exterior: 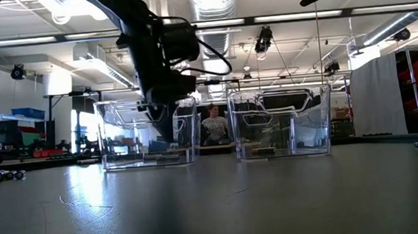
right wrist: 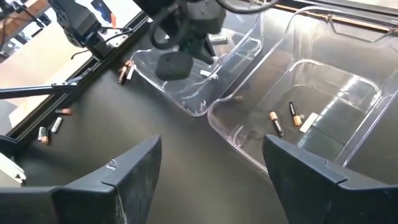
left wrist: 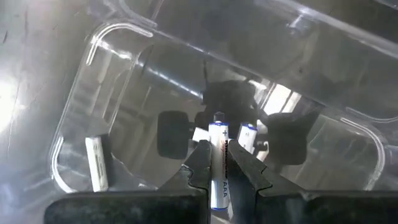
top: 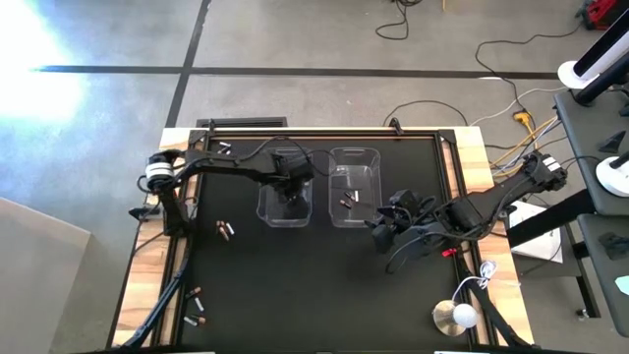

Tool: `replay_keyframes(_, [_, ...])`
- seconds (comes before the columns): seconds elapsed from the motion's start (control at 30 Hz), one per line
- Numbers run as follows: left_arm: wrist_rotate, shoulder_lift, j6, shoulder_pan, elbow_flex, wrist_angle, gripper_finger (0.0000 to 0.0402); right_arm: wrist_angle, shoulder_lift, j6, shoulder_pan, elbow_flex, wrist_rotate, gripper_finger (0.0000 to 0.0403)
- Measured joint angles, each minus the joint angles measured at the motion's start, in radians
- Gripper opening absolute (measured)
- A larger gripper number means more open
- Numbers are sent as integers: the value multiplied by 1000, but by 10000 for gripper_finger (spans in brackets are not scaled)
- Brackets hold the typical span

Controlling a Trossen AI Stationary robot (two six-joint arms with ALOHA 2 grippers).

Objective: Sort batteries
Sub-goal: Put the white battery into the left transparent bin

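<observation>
My left gripper hangs over the left clear bin, pointing down into it, shut on a silvery-white AAA battery. Two more white batteries lie on that bin's floor. The right clear bin holds two dark copper-ended batteries and a white one. My right gripper waits open above the table, just near-right of the right bin, touching nothing. Loose batteries lie on the mat at the left and near-left. My left gripper pinches the white AAA battery between its two fingers, along the battery's middle. The battery lies along the fingers, its plus end sticking out past the tips. The fingers come from above, pointing down, and the battery is lifted clear of the bin floor.
A few batteries lie near the far-left corner. A small red clip and a white ball on a disc sit near the right edge. Cables run along the left side. A person sits in the room beyond the bins.
</observation>
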Motion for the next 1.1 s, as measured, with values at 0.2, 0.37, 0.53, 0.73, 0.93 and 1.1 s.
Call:
replay_keyframes(0.2, [-1, 55, 27, 13, 11, 11, 10, 0, 0, 7, -8, 6, 2, 279])
replay_keyframes(0.37, [0, 76, 43, 30, 7, 23, 10, 0, 0, 17, -13, 6, 2, 283])
replay_keyframes(0.53, [0, 88, 54, 42, 6, 27, 10, 0, 0, 20, -23, 6, 2, 288])
replay_keyframes(0.73, [0, 97, 70, 42, 6, 26, 18, 4, 0, 21, -36, 6, 3, 295])
replay_keyframes(0.93, [0, 97, 71, 42, 5, 25, 49, 4, 0, -5, -41, 6, 3, 304])
replay_keyframes(1.1, [1, 89, 69, 42, 4, 17, 63, -94, 0, 6, -41, 6, -6, 296])
